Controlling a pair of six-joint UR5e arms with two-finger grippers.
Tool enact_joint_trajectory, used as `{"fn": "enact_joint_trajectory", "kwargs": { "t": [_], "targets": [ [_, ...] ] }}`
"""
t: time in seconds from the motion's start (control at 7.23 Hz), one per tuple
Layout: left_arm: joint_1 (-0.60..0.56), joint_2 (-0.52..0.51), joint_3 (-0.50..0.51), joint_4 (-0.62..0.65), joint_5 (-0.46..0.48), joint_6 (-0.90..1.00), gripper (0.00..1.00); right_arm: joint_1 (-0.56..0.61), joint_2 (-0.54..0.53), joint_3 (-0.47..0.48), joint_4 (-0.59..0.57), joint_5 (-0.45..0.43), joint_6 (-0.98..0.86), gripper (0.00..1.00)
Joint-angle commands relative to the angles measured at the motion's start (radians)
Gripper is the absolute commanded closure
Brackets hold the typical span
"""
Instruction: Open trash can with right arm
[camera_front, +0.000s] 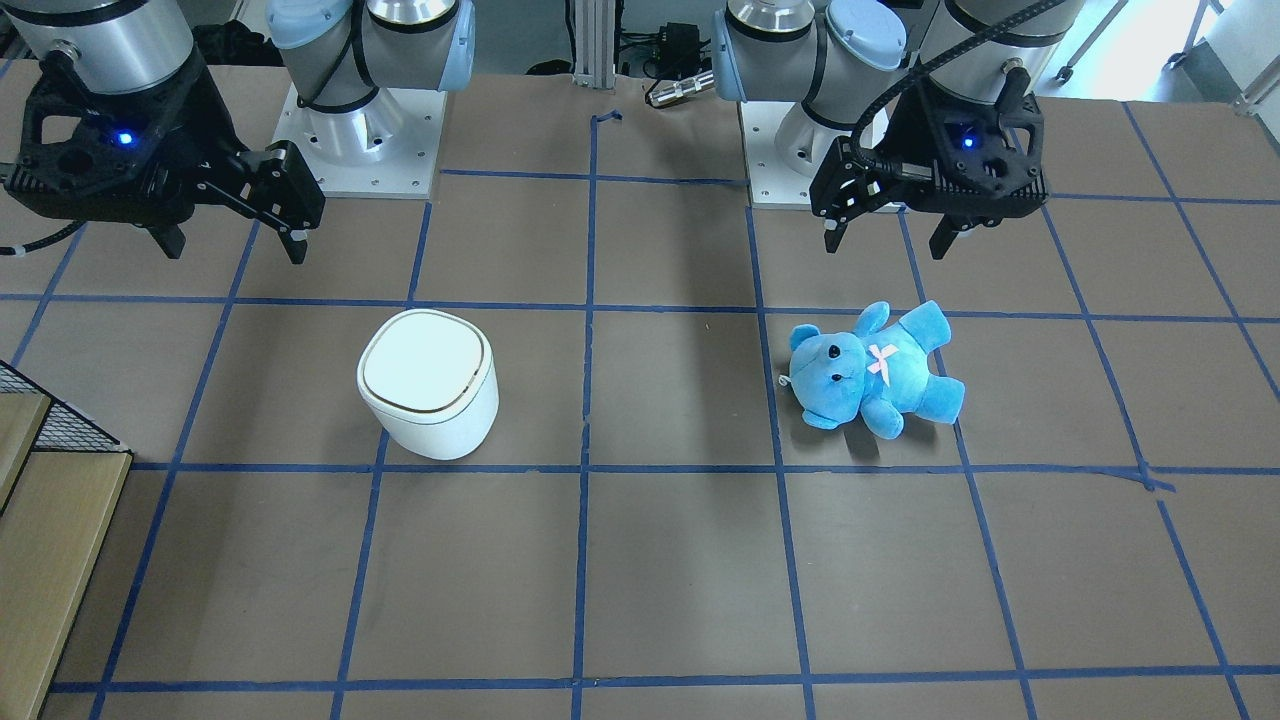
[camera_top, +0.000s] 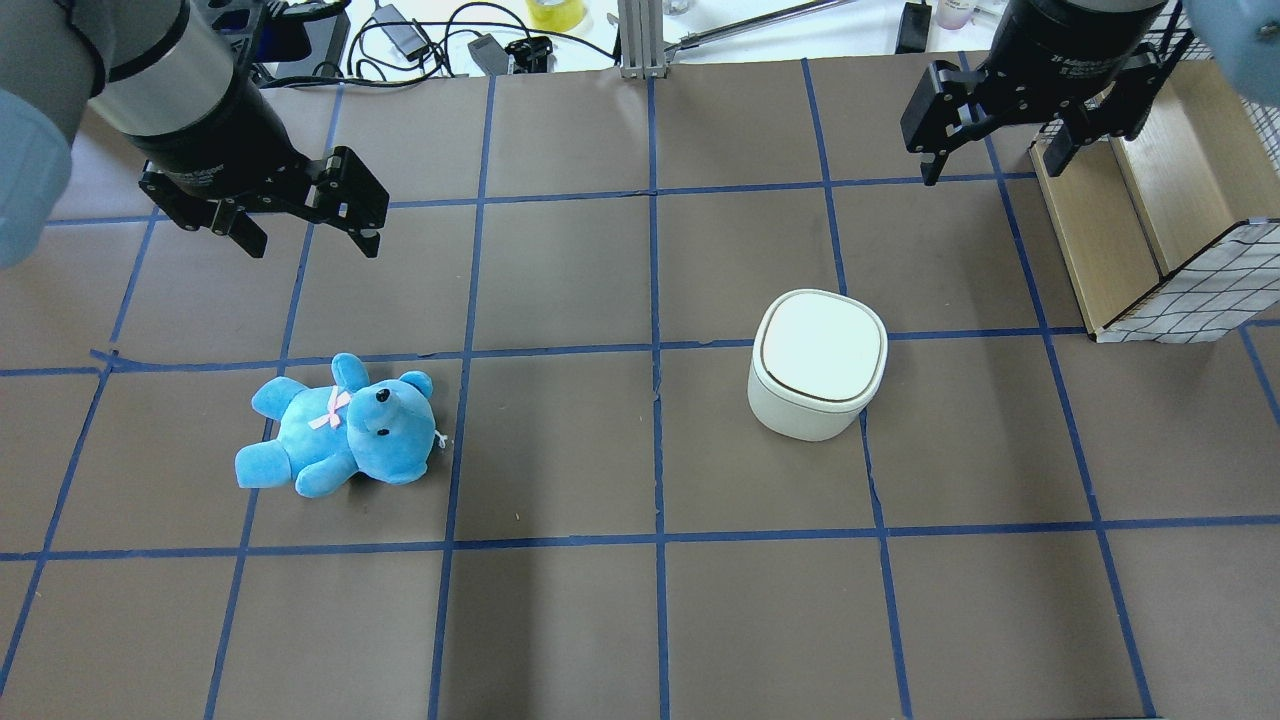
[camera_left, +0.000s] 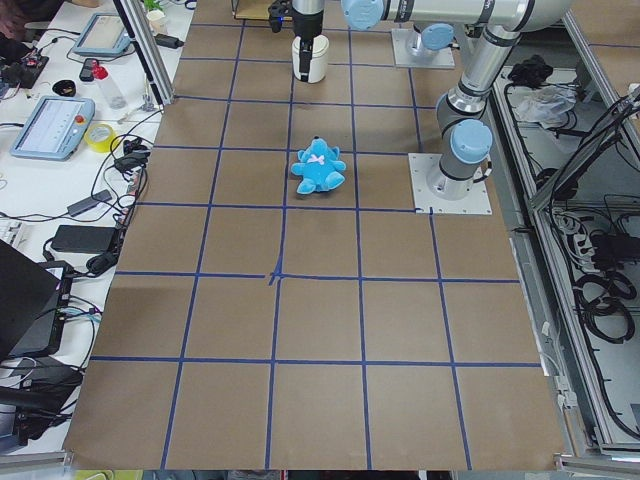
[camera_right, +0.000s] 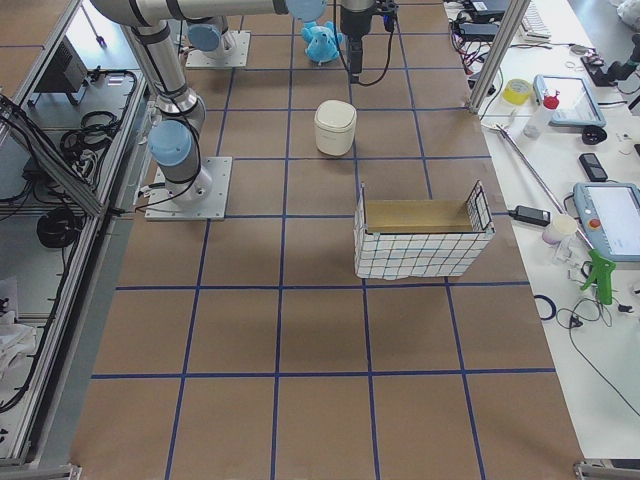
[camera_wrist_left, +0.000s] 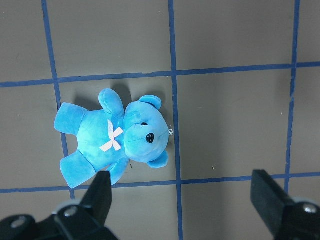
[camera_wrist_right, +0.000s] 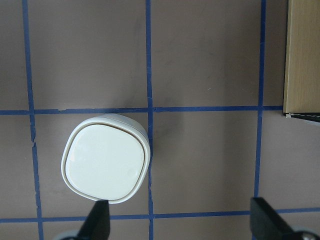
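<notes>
Overhead exterior, Dan: the right gripper (camera_top: 990, 165) hangs high, fingers spread wide, nothing between them.

Agreed, Mia, released and empty. And the trash can (camera_top: 818, 365)?

Well below the gripper, back toward the robot's side and a little inboard. It stands upright, lid (camera_top: 822, 350) flat and closed, tan ring unbroken all round. No contact at all.

On the right wrist camera the can sits off toward one fingertip (camera_wrist_right: 97, 220), not centred between the two.

So the reach comes first, I'd say. Centre over the lid, then descend straight.

That can looks light. A sideways nudge could slide or tip it, so touch the lid gently and squarely.

Beyond it, the wooden box (camera_top: 1130, 200) lies just outboard of the gripper. Best kept clear of.

And the left gripper (camera_top: 312, 240)?

Spread as well, empty, high above the blue teddy bear (camera_top: 340, 425), far across the table (camera_top: 560, 300).
</notes>
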Motion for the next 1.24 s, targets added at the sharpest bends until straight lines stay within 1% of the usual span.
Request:
{"fn": "enact_joint_trajectory", "kwargs": {
  "t": [0.0,0.28,0.41,1.11],
  "targets": [
    [0.000,0.000,0.000,0.000,0.000,0.000,0.00,0.000,-0.002,-0.001,0.000,0.001,0.001,0.00],
    [0.000,0.000,0.000,0.000,0.000,0.000,0.00,0.001,-0.002,-0.001,0.000,0.016,0.001,0.00],
    [0.000,0.000,0.000,0.000,0.000,0.000,0.00,0.004,-0.002,-0.001,-0.002,0.069,0.007,0.00],
    [0.000,0.000,0.000,0.000,0.000,0.000,0.00,0.007,-0.002,-0.004,-0.003,0.073,0.012,0.00]
  ]
}}
